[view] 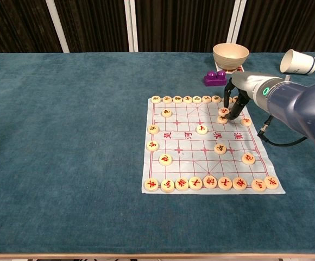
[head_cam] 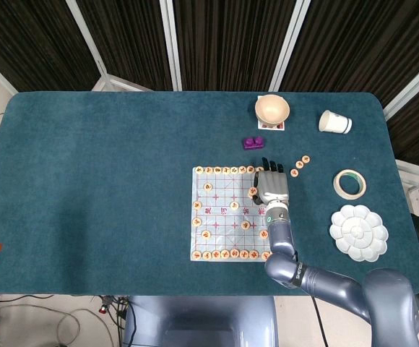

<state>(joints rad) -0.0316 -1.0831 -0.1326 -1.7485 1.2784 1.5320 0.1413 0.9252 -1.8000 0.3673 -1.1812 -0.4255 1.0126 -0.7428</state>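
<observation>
The right hand is down over the far right corner of the chess board, fingertips holding a wooden piece. Seems mid-place; next it needs to set the piece down and let go

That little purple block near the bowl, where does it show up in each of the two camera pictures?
Head view: the purple block lies right of centre in the upper half, just beyond the far edge of the chess board.
Chest view: the block sits near the top right, left of the right hand.
Shared landmark: the tan bowl stands just behind it in both.
</observation>
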